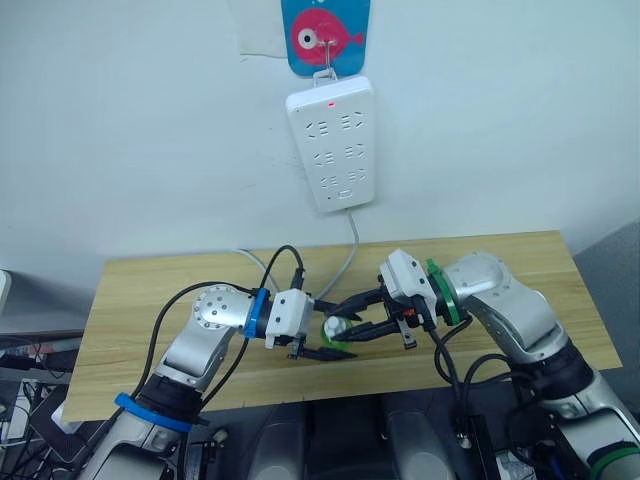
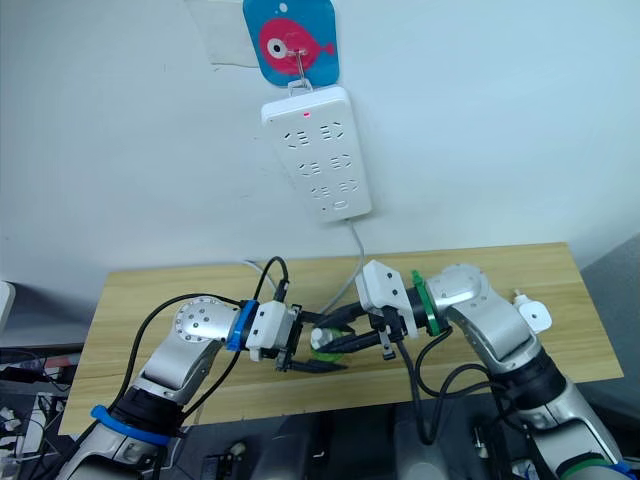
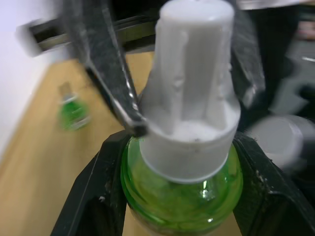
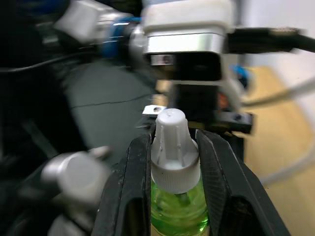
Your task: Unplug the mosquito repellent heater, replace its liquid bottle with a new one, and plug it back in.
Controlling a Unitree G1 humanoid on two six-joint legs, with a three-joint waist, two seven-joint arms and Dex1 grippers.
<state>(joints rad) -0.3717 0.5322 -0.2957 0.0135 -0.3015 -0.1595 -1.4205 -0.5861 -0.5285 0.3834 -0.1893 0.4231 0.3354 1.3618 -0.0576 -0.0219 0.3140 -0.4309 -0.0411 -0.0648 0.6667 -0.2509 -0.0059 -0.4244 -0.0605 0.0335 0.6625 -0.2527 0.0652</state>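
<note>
Left gripper [image 1: 322, 347] clamps the green liquid bottle [image 3: 182, 187] round its belly; right gripper [image 1: 352, 318] pinches the white cap [image 4: 171, 147]. Bottle looks light, smooth, likely slippery: hold the belly firm, twist at the ribbed cap. Second green bottle [image 3: 73, 113] lies on the worktop [image 1: 150, 290], at 9 o'clock of the held one in the left wrist view.

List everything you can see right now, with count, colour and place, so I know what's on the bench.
liquid bottle: one, green with a white cap, held above the table between both grippers
second bottle: one, green, standing on the table toward the wall
mosquito repellent heater: one, white, near the table's right edge, unplugged
power strip: one, white, hanging on the wall, red light on
cable: one, white, from the strip down to the table
fish card: one, blue with a pink fish, above the strip
table: one, light wood, against the wall
left gripper: black fingers shut on the bottle's green body
right gripper: black fingers shut on the cap
</note>
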